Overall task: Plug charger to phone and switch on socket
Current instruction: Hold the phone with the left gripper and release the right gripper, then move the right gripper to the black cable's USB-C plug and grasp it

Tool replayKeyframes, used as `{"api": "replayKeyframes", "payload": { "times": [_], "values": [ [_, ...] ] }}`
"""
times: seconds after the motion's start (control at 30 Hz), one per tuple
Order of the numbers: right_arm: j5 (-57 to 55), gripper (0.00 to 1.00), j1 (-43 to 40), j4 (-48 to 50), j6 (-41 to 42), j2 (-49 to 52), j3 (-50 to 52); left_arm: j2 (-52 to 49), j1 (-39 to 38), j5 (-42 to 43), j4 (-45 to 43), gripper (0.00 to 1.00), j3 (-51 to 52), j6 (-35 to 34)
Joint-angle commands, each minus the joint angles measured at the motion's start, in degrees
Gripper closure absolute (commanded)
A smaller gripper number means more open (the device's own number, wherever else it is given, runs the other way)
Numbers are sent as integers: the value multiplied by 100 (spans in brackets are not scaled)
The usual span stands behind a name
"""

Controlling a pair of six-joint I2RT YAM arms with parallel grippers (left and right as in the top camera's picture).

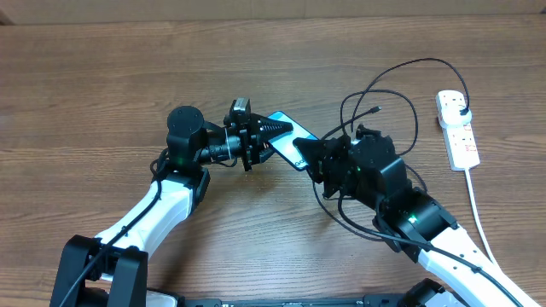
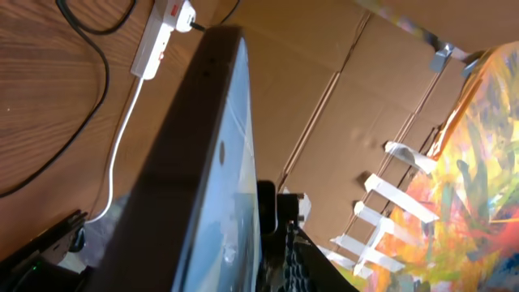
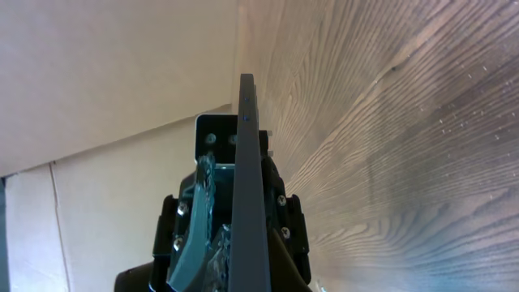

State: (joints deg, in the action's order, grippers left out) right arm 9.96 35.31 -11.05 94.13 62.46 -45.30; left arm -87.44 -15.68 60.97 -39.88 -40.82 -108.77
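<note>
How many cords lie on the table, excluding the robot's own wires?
2. The black charger loops right of centre, partly under the right arm; the white cord trails from the socket.

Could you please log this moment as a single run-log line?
phone: held at one end | left jaws: closing on phone | right jaws: shut on phone | charger: connector not in phone | socket: charger plugged in

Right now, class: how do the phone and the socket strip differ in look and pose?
The phone has a light-blue screen, dark frame; the socket strip is white with red marks. The phone is held by the right gripper, with the left gripper closing on it; the socket strip lies untouched on the table. The socket strip carries a white plug; the phone shows none. Both are long rectangles.
</note>
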Motion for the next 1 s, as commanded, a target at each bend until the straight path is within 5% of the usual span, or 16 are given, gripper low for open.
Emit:
{"api": "replayKeyframes", "payload": {
  "times": [0.0, 0.13, 0.33, 0.67, 0.83, 0.97],
  "values": [
    [424, 96, 291, 149, -455, 144, -13, 33, -61, -271, -42, 74, -26, 35],
    [428, 96, 337, 348, -579, 219, -13, 33, -103, -291, 96, 77, -26, 37],
    [420, 95, 337, 308, -597, 219, -13, 33, -125, -284, 704, 96, -26, 188],
    [-160, 76, 337, -461, -614, 219, -13, 33, -122, -289, 933, 96, -26, 415],
    [-1650, 69, 330, -1473, -767, 219, -13, 33, -118, -286, 1204, 96, -26, 1816],
    [-2855, 61, 273, -2061, -2116, 216, -13, 33, -92, -280, 2249, 96, -26, 2811]
  ]
}}
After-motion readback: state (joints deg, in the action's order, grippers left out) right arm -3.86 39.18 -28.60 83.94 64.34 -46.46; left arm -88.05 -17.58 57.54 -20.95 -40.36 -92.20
